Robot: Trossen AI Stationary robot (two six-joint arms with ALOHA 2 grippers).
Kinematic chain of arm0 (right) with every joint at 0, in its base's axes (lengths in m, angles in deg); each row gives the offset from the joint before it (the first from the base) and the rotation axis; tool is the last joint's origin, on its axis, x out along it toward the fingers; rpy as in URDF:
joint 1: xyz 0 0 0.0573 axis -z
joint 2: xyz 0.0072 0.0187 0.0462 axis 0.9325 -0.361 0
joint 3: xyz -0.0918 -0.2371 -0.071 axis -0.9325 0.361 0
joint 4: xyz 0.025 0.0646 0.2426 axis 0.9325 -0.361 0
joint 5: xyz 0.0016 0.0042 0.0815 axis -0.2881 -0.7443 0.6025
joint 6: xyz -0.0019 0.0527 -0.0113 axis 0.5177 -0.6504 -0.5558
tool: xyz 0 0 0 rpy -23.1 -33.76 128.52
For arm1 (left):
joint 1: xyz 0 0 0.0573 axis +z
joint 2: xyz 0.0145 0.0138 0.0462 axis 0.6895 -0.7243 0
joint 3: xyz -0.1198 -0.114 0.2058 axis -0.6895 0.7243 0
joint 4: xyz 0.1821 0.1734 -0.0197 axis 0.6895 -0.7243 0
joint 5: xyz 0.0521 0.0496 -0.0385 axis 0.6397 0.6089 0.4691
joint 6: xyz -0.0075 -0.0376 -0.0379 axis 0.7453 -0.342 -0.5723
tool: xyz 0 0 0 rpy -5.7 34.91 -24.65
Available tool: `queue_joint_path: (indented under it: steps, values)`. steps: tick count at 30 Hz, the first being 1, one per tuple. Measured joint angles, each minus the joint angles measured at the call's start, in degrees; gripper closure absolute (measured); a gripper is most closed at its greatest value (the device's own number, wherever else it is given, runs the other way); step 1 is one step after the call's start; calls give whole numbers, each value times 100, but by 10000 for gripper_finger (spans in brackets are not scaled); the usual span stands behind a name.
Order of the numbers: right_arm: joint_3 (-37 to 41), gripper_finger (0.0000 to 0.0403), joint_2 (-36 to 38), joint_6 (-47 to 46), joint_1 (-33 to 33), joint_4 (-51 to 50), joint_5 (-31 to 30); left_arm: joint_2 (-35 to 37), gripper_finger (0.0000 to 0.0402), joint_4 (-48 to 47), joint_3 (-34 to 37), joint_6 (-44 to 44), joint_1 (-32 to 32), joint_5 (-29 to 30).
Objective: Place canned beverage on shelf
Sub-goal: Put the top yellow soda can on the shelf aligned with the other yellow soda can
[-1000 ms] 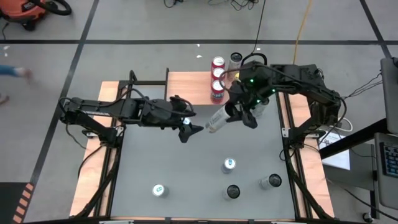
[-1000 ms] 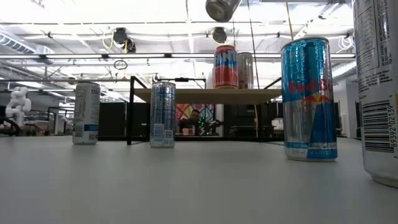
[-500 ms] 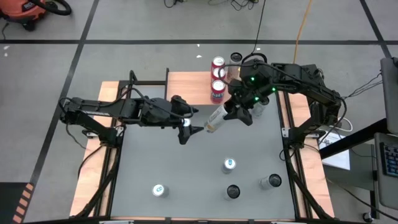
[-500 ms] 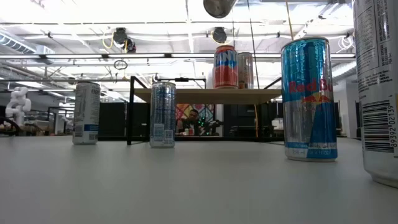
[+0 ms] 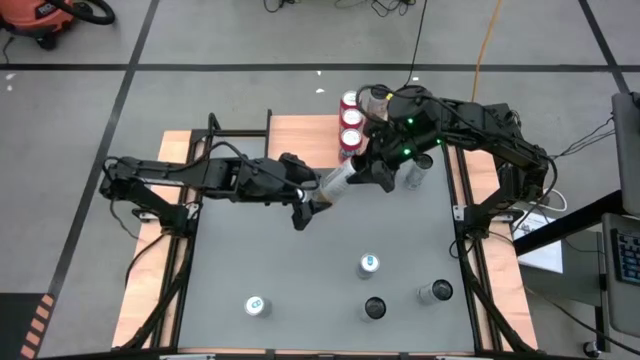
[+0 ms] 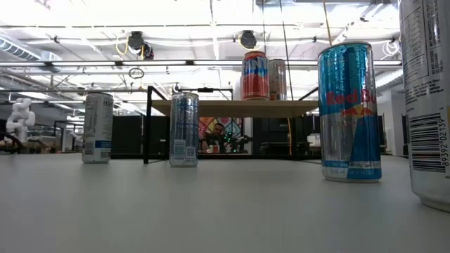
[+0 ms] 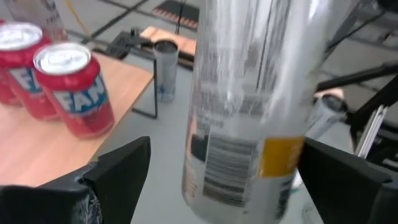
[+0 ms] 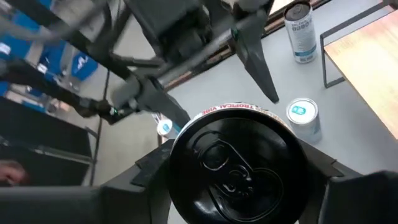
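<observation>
Right gripper (image 5: 372, 172) clamps a silver can (image 5: 338, 183), centre frame, long axis slanting toward the lower left, between the spread-open left gripper's (image 5: 312, 197) fingers.

My two arms meet over the far half of the table, a silver can between them.

My right gripper (image 5: 372, 176) is clamped around one end of the tilted silver can (image 5: 337, 182); my left gripper (image 5: 309, 203) sits with its fingers spread at the can's other end. Just beyond, at the table's (image 5: 250, 250) far edge, the shelf (image 5: 300, 140) carries three red cans (image 5: 350, 120) at its right end. Four more cans (image 5: 368, 265) stand upright toward the table's near edge.
</observation>
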Motion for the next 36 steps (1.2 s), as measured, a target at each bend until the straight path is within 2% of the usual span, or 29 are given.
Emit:
queue_joint_path:
  steps: [4,9,20,25,30,36]
  values:
    - [-2,200,0,-226,0,364,0,-50,22,-290,-2,-11,1,22]
    - [-4,200,4,-325,11,337,-11,-78,32,-364,7,-39,-10,229]
    - [-4,199,7,-350,13,322,-33,-71,151,-319,4,-159,-87,216]
    - [-4,196,7,-367,13,287,-24,-71,159,-317,4,-183,-156,217]
    - [-4,160,4,-360,39,267,19,-71,152,-291,4,-331,-165,102]
    - [-9,106,32,-6,46,285,106,-71,152,43,4,-639,-163,-464]
